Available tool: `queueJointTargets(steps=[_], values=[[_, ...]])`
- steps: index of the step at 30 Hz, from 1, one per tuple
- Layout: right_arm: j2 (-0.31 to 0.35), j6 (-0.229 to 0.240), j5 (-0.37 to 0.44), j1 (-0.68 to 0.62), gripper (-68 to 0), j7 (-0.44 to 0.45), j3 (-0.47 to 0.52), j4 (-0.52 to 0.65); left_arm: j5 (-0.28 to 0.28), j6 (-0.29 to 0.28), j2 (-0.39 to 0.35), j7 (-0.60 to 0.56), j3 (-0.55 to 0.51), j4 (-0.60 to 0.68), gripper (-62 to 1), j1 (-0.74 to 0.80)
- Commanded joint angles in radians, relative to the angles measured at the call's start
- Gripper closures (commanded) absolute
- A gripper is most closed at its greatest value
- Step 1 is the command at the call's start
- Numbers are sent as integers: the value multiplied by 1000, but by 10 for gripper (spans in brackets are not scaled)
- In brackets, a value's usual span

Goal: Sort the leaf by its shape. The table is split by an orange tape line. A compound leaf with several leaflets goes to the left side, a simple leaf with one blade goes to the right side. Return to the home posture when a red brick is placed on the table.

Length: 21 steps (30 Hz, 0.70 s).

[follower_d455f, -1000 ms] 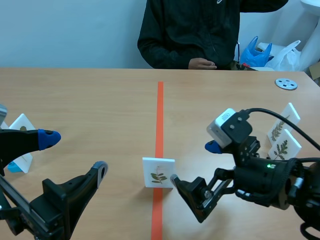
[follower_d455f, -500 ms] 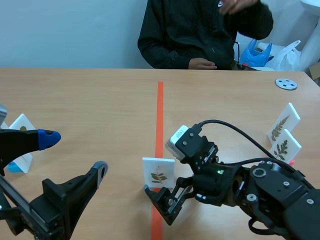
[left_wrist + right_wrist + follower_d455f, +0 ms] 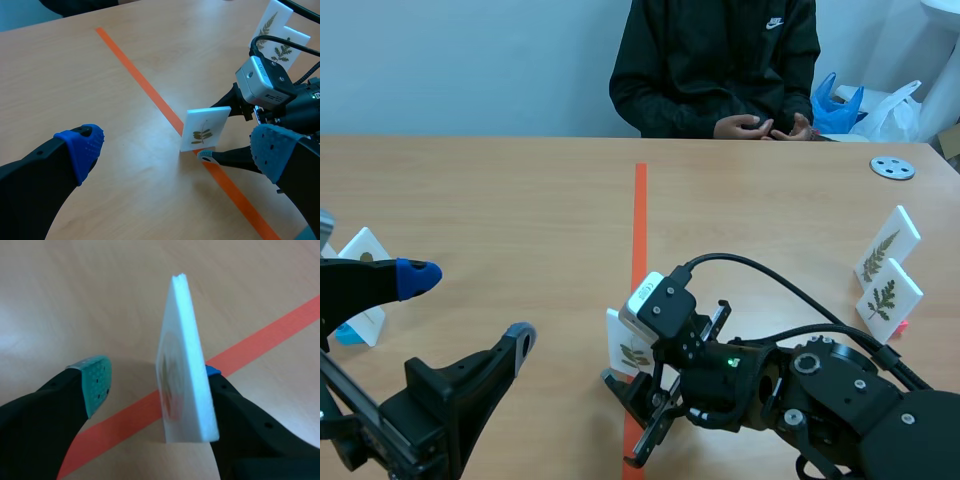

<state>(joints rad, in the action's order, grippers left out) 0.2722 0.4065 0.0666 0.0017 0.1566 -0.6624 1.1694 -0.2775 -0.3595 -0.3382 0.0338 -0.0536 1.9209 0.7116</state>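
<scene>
Table [image 3: 500, 200]: one leaf card [image 3: 205, 129] within spread right claw [image 3: 150, 380]; two fern cards [image 3: 886, 246] [image 3: 888, 298] rightward.

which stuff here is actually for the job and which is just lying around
For the job: leaf card between the fingers of the right gripper, orange tape line, two fern cards.
Lying about: grey disc, blue bag, white bag.

pale wall [image 3: 460, 60]; wooden table [image 3: 500, 190]

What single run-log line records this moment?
right gripper: open, straddling leaf card | leaf card: standing on tape line | left gripper: open, away
</scene>
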Motion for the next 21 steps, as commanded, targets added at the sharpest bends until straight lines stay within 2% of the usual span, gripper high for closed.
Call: queueJointTargets(steps=[1,14,18,21], values=[[5,1,4,12,-268,14,6,18,-10,-2,2,-15,-5,6,-623,0],[5,1,3,12,-66,-8,7,18,-10,-2,2,-15,-5,6,-623,0],[5,1,0,12,-22,-8,14,19,-10,-2,2,-15,-5,6,-623,0],[5,1,0,12,-15,-8,32,26,-10,-2,2,-15,-5,6,-623,0]])
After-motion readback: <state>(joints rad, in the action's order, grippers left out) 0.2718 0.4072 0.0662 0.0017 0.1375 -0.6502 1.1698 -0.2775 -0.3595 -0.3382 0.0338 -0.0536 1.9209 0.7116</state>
